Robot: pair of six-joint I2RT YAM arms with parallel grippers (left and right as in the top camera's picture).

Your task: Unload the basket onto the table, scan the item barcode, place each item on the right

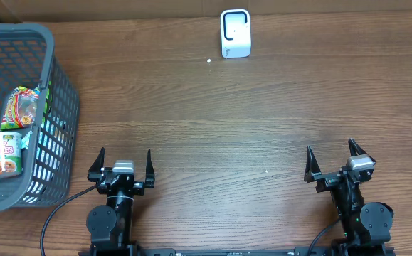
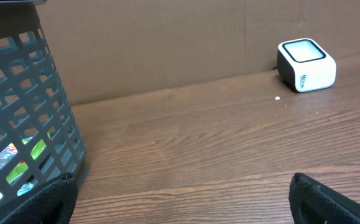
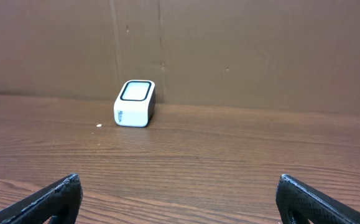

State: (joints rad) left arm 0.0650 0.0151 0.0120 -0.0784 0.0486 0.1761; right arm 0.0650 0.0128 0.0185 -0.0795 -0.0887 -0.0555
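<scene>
Both claws stand wide and hold nothing: the left claw (image 1: 124, 158) is near the basket's near corner, and the right claw (image 1: 331, 151) is well apart on the other side. Each hangs over the bare wooden surface (image 1: 213, 135). One grey mesh basket (image 1: 65, 99) sits at the left edge. Inside it lie one noodle cup (image 1: 2, 152) with its label facing up, one green-and-red snack packet (image 1: 20, 107) just beside it, and some blue-and-white packaging (image 1: 43, 142) that cannot be counted. One white scanner (image 1: 235, 33) stands at the far edge, well apart from the basket and both claws.
</scene>
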